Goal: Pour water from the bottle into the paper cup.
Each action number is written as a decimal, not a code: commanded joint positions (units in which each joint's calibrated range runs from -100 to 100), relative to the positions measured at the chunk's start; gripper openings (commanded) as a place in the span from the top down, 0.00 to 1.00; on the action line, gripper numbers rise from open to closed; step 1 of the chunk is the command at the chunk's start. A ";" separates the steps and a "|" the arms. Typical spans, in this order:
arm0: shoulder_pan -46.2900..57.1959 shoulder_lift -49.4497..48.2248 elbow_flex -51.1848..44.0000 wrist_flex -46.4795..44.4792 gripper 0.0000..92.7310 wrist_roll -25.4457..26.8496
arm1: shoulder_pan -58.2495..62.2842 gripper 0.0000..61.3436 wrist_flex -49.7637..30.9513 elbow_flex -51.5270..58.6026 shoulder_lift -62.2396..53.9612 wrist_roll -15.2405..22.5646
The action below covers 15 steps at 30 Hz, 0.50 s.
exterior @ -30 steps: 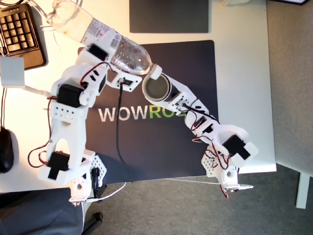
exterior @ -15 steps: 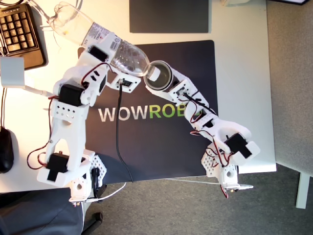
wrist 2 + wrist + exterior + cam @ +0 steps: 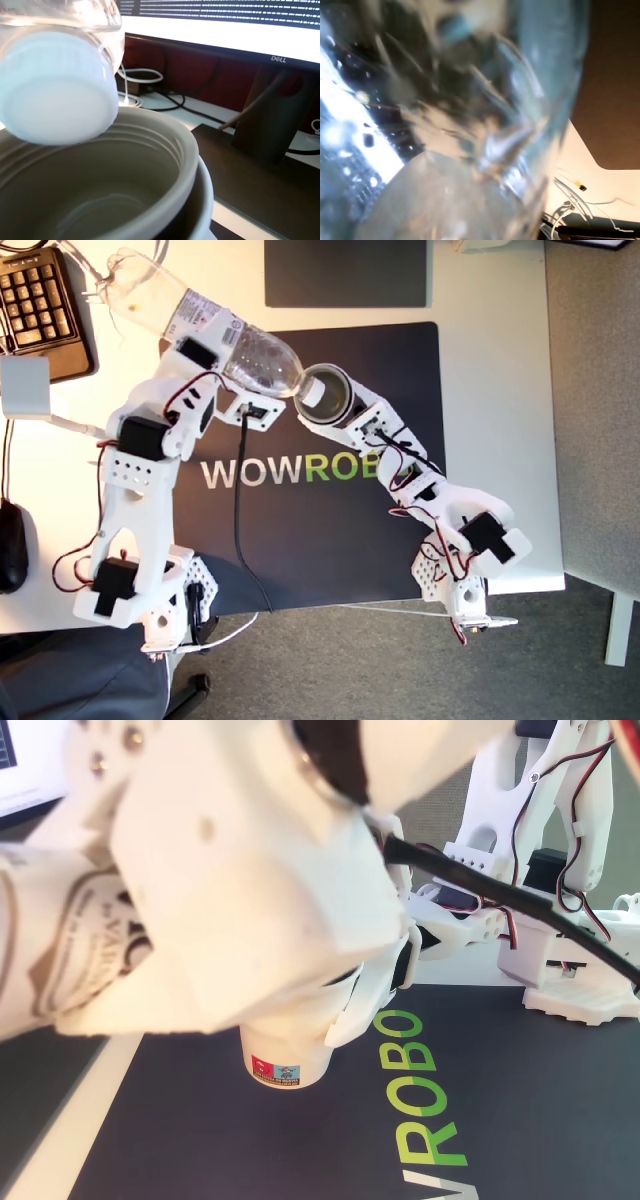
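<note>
My first gripper (image 3: 235, 370) is clenched around the bottle (image 3: 195, 320), near its shoulder, so that the long body tilts down toward the middle of the dark mat (image 3: 400, 370); in this way the neck comes over the cup. My second gripper (image 3: 350, 420) grasps the paper cup (image 3: 325, 395) by its side and holds it under the neck, and the other view shows the cup's base a little above the mat, not resting on it. The white cap (image 3: 57, 92) sits over the cup's rim (image 3: 190, 145) and looks closed, so I judge that no water can leave yet; the cup's inside looks dry.

Much is hard to see; the first wrist view shows only blurred clear plastic, and the other view is mostly filled by a white arm, which hides the bottle's mouth. The bottle's far end is just below the exterior view's top edge.
</note>
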 commanded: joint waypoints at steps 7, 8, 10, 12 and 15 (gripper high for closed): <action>-1.07 -10.33 -2.29 -4.52 1.00 2.30 | 0.11 1.00 -0.83 -6.85 -2.60 -0.54; -0.80 -10.50 -2.20 -4.76 1.00 2.34 | 0.11 1.00 -0.83 -6.85 -2.60 -0.54; -0.28 -10.94 -1.93 -4.76 1.00 2.54 | 0.23 1.00 -0.83 -6.76 -2.60 -0.59; 0.11 -11.37 -2.29 -4.76 1.00 2.64 | 0.23 1.00 -0.83 -6.76 -2.60 -0.63; 0.37 -11.37 -2.20 -4.52 1.00 2.64 | 0.23 1.00 -0.92 -6.76 -2.60 -0.63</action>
